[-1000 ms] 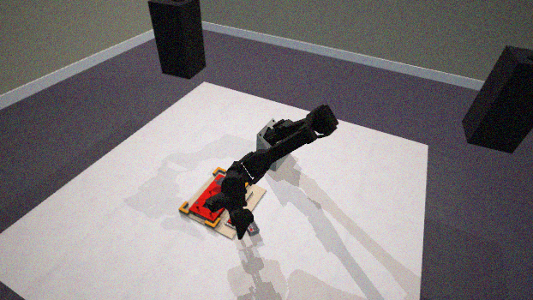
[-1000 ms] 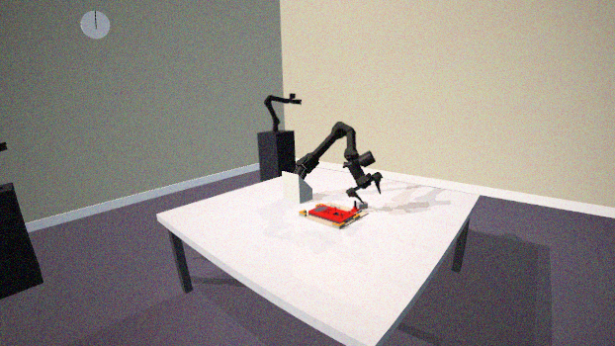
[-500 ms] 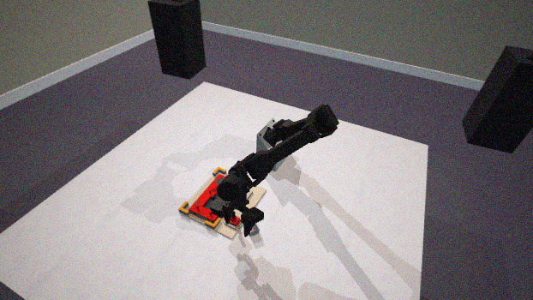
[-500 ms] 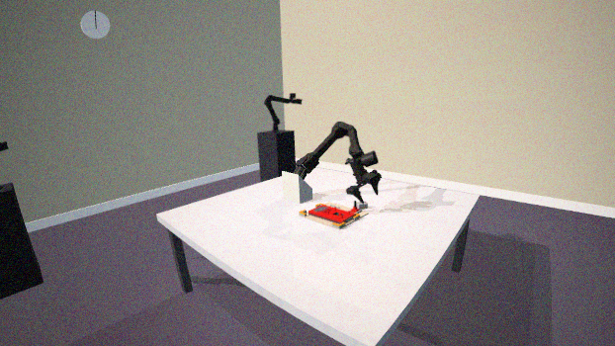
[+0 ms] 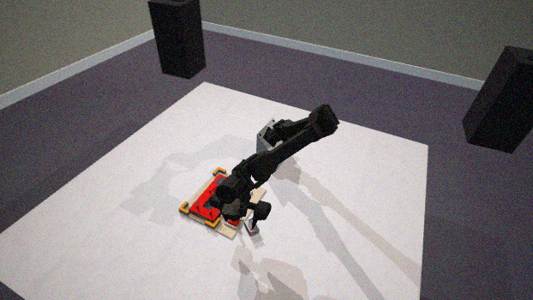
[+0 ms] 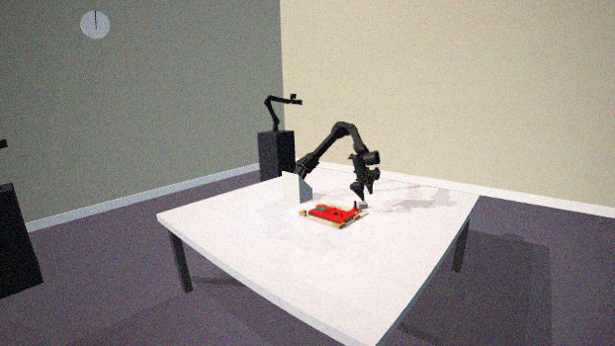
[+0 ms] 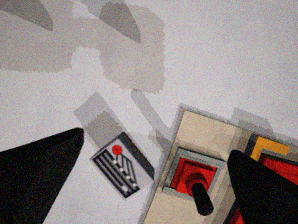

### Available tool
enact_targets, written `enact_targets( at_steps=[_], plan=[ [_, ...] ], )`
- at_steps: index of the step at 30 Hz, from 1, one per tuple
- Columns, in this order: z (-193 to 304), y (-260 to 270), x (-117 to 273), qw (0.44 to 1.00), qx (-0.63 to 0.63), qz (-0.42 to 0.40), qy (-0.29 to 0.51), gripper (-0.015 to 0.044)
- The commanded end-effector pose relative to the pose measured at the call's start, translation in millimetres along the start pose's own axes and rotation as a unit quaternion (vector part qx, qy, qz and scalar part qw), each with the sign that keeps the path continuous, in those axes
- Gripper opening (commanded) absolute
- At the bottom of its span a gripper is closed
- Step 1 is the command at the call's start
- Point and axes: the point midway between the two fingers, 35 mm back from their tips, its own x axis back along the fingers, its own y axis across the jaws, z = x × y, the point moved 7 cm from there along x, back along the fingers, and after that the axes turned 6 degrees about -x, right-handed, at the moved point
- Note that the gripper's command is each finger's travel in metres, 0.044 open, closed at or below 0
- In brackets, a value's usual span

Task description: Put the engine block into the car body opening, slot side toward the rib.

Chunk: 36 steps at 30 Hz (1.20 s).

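Observation:
The engine block, grey and black with slots and a red dot, lies on the table beside the beige board. The red car body lies on that board between orange corner brackets. The arm partly covers the car body in the top view, and a grey area shows in it. My gripper is open and empty, above the engine block. In the wrist view the block shows between and below the fingertips, apart from both.
A grey-framed red square piece with an upright black peg sits on the board close to the right finger in the wrist view. A pale angled plate stands by the arm's base. Dark pedestals stand beyond the table.

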Motion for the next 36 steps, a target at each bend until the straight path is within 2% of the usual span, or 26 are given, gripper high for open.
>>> enact_targets(
  at_steps=[1, 11, 22, 29, 33, 36],
  plan=[
    [0.6, 4.3, 4.1, 0.998, 0.06, 0.008, 0.015, 0.044],
    [5.8, 14.5, 14.3, 0.973, 0.219, 0.013, 0.066, 0.044],
    [13.2, 28.4, 28.0, 0.915, 0.383, -0.008, 0.123, 0.044],
    [11.1, 30.4, 28.2, 0.911, 0.393, -0.01, 0.127, 0.044],
    [18.7, 27.8, -3.1, 0.911, 0.393, -0.01, 0.126, 0.044],
    [19.5, 27.7, -5.7, 0.911, 0.393, -0.01, 0.126, 0.044]
  ],
)
